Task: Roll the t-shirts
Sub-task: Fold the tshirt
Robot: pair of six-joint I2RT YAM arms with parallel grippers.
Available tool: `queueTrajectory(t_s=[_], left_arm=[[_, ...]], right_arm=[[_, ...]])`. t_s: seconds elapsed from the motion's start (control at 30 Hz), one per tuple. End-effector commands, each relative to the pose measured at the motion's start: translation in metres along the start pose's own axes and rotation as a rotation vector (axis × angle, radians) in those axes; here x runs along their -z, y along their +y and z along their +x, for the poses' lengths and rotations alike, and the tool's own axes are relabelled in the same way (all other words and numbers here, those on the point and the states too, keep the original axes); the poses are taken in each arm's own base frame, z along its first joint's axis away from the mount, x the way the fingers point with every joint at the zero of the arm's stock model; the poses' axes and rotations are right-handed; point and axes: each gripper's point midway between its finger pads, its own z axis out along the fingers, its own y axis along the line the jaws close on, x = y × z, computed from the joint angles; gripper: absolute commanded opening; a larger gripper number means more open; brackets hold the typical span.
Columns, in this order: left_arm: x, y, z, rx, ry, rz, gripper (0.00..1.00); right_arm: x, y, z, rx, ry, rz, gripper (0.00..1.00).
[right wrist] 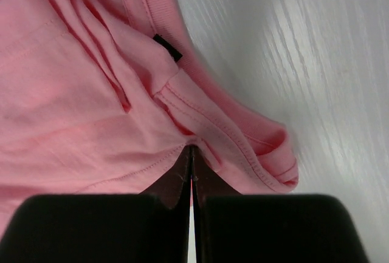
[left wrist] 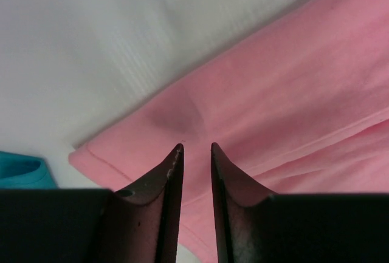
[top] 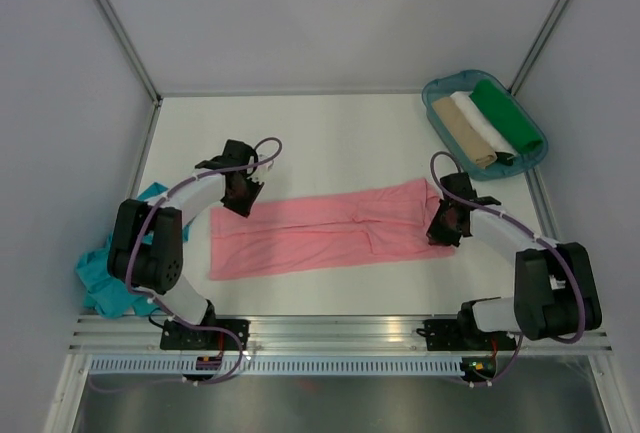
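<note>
The salmon pink t-shirt (top: 320, 228) lies folded into a long flat strip across the middle of the table. My left gripper (top: 240, 198) hovers over its far left corner, jaws a little apart and empty, with pink fabric (left wrist: 292, 93) below them (left wrist: 196, 147). My right gripper (top: 440, 225) is at the strip's right end, shut (right wrist: 192, 149) on a stitched edge of the pink fabric (right wrist: 73, 105), which bunches into folds there. The teal blue t-shirt (top: 110, 273) lies crumpled at the left edge beside the left arm; a bit of it shows in the left wrist view (left wrist: 21, 172).
A teal plastic tray (top: 436, 113) stands at the back right, holding rolled beige, white and green cloths. Grey walls with metal posts enclose the table. A metal rail runs along the near edge by the arm bases.
</note>
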Motion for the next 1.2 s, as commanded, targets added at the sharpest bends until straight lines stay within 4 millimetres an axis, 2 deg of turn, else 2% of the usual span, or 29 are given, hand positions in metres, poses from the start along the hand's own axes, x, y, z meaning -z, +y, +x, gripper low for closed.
queueTrajectory(t_s=[0.0,0.07,0.1,0.17,0.2,0.23,0.27,0.37,0.4,0.43,0.47,0.53,0.57,0.6,0.63,0.73,0.8,0.9,0.97,1.0,1.03,1.07,1.1,1.17], left_arm=[[0.025,0.018,-0.025,-0.017,-0.132,-0.045,0.3],[0.032,0.026,-0.028,-0.008,-0.153,-0.06,0.31],[0.034,0.027,-0.029,-0.01,-0.157,-0.063,0.31],[0.036,0.031,-0.027,0.001,-0.155,-0.068,0.31],[0.037,0.033,-0.027,0.005,-0.155,-0.069,0.31],[0.038,0.034,-0.025,0.01,-0.15,-0.07,0.31],[0.038,0.036,-0.02,0.021,-0.141,-0.072,0.31],[0.038,0.038,-0.011,0.025,-0.125,-0.073,0.32],[0.034,0.036,-0.004,0.022,-0.107,-0.067,0.32],[0.032,0.034,0.001,0.022,-0.094,-0.062,0.33],[0.026,0.031,0.01,0.025,-0.067,-0.053,0.33],[0.02,0.023,0.018,0.022,-0.046,-0.018,0.33],[0.018,0.021,0.023,0.021,-0.034,-0.012,0.33],[0.016,0.02,0.027,0.021,-0.021,-0.006,0.33],[0.013,0.014,0.032,0.021,-0.01,0.017,0.33],[0.009,0.006,0.043,0.027,0.016,0.05,0.33],[0.008,0.001,0.047,0.022,0.021,0.078,0.33],[0.008,-0.008,0.054,0.004,0.034,0.117,0.34],[0.008,-0.008,0.057,-0.003,0.045,0.119,0.34],[0.009,-0.009,0.058,-0.006,0.044,0.124,0.33],[0.009,-0.01,0.059,-0.011,0.048,0.13,0.34],[0.009,-0.011,0.06,-0.013,0.049,0.131,0.34],[0.009,-0.011,0.061,-0.015,0.048,0.129,0.34],[0.01,-0.01,0.061,-0.015,0.045,0.125,0.34]], right_arm=[[-0.03,-0.002,-0.019,-0.023,-0.046,0.066,0.0],[-0.038,0.007,-0.04,-0.001,-0.086,0.076,0.0],[-0.046,0.02,-0.058,0.013,-0.091,0.076,0.0],[-0.055,0.036,-0.079,0.055,-0.1,0.07,0.0],[-0.063,0.056,-0.101,0.071,-0.117,0.057,0.0],[-0.067,0.064,-0.109,0.085,-0.115,0.062,0.0],[-0.074,0.086,-0.132,0.103,-0.14,0.047,0.0],[-0.082,0.118,-0.156,0.16,-0.15,0.041,0.0],[-0.089,0.141,-0.177,0.179,-0.174,0.017,0.0],[-0.093,0.15,-0.179,0.189,-0.154,0.013,0.0],[-0.105,0.175,-0.194,0.2,-0.162,-0.019,0.0],[-0.118,0.193,-0.196,0.21,-0.127,-0.041,0.0],[-0.13,0.219,-0.204,0.22,-0.124,-0.101,0.0],[-0.135,0.228,-0.204,0.222,-0.109,-0.109,0.0],[-0.14,0.25,-0.218,0.224,-0.143,-0.146,0.0],[-0.145,0.284,-0.233,0.196,-0.199,-0.222,0.0],[-0.135,0.31,-0.256,0.168,-0.291,-0.327,0.0],[-0.111,0.343,-0.278,0.136,-0.375,-0.464,0.0],[-0.081,0.362,-0.299,0.133,-0.448,-0.538,0.0],[-0.069,0.369,-0.303,0.142,-0.465,-0.568,0.0],[-0.043,0.376,-0.311,0.166,-0.502,-0.603,0.03],[-0.027,0.38,-0.315,0.18,-0.53,-0.627,0.05],[0.0,0.379,-0.318,0.207,-0.561,-0.64,0.11],[0.023,0.374,-0.316,0.228,-0.58,-0.638,0.16]])
